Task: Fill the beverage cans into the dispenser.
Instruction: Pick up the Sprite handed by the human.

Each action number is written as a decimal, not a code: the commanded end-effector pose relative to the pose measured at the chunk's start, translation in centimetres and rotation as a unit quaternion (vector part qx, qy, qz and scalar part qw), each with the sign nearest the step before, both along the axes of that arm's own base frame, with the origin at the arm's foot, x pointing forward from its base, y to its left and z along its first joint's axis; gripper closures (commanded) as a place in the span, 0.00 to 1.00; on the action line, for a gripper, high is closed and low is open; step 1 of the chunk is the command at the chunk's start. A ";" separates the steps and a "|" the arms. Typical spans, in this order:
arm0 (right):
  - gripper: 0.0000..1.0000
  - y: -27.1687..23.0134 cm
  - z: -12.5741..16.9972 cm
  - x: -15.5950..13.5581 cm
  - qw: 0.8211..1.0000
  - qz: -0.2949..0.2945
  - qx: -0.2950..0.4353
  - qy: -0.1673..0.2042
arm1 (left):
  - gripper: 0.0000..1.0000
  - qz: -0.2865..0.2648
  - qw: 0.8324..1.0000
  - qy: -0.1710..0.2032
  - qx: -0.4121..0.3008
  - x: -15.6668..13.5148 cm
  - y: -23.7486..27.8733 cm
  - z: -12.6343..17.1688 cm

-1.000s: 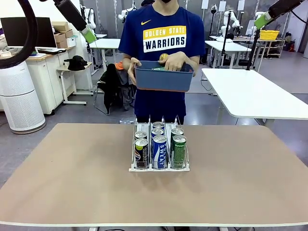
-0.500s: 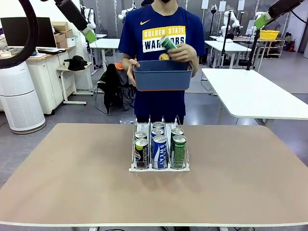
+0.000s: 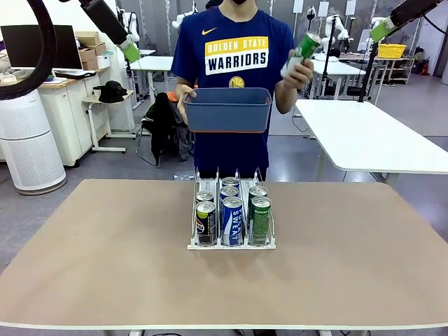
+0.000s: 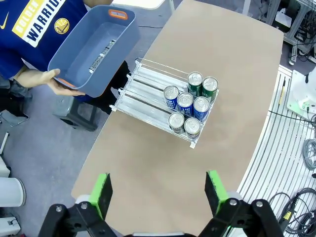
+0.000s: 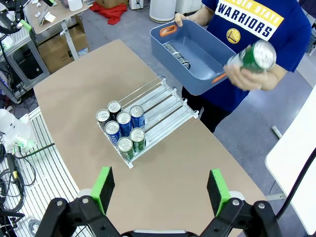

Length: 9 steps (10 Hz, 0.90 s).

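Well beneath parted jaws, dispenser [image 4: 148, 91].

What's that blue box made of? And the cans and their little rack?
The blue bin looks like matte moulded plastic: even colour, rounded corners. The beverage cans look like thin metal: shiny silver tops, printed sides. The dispenser seems a white plastic base with thin dividers, clear plastic or wire; I can't tell which.

Seven cans [image 3: 232, 218] stand in the dispenser [image 3: 231, 246]; a green can [image 3: 302, 49] tilts aloft.
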State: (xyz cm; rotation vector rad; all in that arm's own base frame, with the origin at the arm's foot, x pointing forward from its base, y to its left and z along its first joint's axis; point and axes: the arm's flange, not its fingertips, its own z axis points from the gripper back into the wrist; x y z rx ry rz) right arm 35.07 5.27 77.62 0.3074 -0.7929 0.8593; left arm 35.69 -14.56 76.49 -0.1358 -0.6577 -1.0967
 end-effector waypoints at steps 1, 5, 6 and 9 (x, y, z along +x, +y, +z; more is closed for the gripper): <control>0.00 0.1 -0.1 -0.1 1.000 0.001 0.000 0.000 | 0.00 -0.002 1.000 0.003 0.001 -0.1 0.2 0.0; 0.00 0.1 -0.1 -0.1 1.000 0.001 0.000 0.000 | 0.00 -0.002 1.000 0.003 0.001 -0.1 0.2 0.0; 0.00 0.1 -0.1 -0.1 1.000 0.001 0.000 0.000 | 0.00 -0.002 1.000 0.003 0.001 -0.1 0.2 0.0; 0.00 0.1 -0.1 -0.1 1.000 0.001 0.000 0.000 | 0.00 -0.002 1.000 0.003 0.001 -0.1 0.2 0.0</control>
